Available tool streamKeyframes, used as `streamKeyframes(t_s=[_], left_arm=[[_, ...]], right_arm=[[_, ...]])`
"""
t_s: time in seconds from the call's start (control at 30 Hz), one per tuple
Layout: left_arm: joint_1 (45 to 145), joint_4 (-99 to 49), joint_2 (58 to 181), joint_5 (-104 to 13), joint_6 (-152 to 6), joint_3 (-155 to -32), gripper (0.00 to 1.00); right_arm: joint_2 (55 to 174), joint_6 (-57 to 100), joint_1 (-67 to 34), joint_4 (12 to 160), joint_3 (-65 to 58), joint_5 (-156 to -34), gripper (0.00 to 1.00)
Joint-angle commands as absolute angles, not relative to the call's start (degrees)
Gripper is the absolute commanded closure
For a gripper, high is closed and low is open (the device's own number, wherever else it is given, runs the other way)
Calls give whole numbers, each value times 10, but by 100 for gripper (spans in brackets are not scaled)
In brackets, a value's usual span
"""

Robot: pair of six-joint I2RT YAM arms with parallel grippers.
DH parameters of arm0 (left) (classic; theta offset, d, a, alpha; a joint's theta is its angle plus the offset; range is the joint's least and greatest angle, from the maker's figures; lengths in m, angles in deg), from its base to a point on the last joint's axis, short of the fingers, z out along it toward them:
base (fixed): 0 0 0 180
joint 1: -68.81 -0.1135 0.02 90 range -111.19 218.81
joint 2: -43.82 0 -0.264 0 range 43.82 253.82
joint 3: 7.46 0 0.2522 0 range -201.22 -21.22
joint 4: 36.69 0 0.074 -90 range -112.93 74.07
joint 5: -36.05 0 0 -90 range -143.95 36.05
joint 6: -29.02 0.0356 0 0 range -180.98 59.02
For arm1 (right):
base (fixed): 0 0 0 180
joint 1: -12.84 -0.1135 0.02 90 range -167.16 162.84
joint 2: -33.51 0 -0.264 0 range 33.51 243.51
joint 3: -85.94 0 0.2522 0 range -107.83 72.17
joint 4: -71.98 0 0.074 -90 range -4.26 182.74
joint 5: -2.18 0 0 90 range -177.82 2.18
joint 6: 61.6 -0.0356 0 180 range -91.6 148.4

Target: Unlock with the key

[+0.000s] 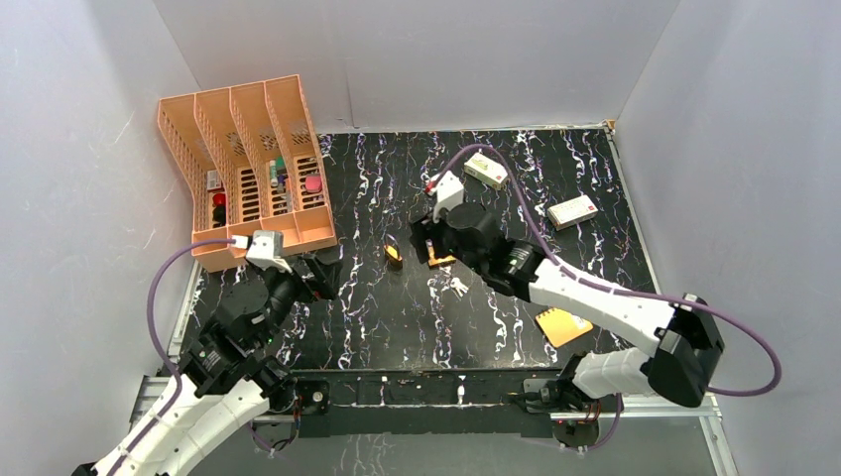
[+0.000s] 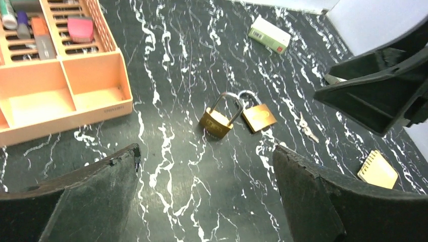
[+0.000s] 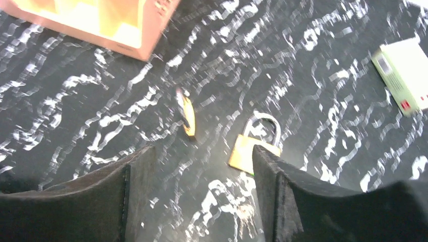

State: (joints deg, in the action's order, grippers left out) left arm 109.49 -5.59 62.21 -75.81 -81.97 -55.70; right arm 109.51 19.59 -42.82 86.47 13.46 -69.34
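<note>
Starting at the left, a peach-orange plastic organiser (image 1: pixel 248 169) with slotted, grid-like walls stands at the far-left corner of the table (image 1: pixel 377 327), a black slab veined with white marbling. Just in front of it hangs the left gripper (image 1: pixel 322 278). Its two matte black, wedge-shaped fingers (image 2: pixel 96 196) are spread wide with nothing between them but bare tabletop.

Toward the middle sit two small brass padlocks. The tilted padlock (image 2: pixel 217 121) is propped up on its edge, its curved steel shackle standing clear of the flat padlock (image 2: pixel 259 116), which lies face-up beside it with its smooth yellow body shining.

The right gripper (image 1: pixel 428 248) hovers well above this pair. In its own blurred wrist view the rough-edged black fingers (image 3: pixel 136 166) stand apart and grasp nothing, and the flat padlock lies just beside one of them.

The key (image 1: pixel 458 288) is a tiny silvery metal bunch. It lies loose on the marble just right of the flat padlock and on its near side, under the right wrist and apart from both grippers.

Further right are two white rectangular cardboard boxes, the far box (image 1: pixel 486 171) and the side box (image 1: pixel 572 211). A flat yellow-orange card (image 1: pixel 562 325) with a ribbed edge lies near the front.
</note>
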Motion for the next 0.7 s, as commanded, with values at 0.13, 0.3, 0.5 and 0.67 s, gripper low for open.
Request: streamKeyframes(t_s=[0.13,0.3,0.5,0.67], left_arm=[[1094,-71,661,-706,-886,-562,2],[1094,-73,669,-706,-890,-554,2],[1094,-66,668,-719,-894,-552,2],[1094,-59,662,-735,-892,-550,2]], right_arm=[[1069,141,-362,988,244,-732,46],[1128,145,-354,996,230,-742,41],[1202,154,-353,992,191,-738,38],[1245,160,-353,994,170,-726,42]])
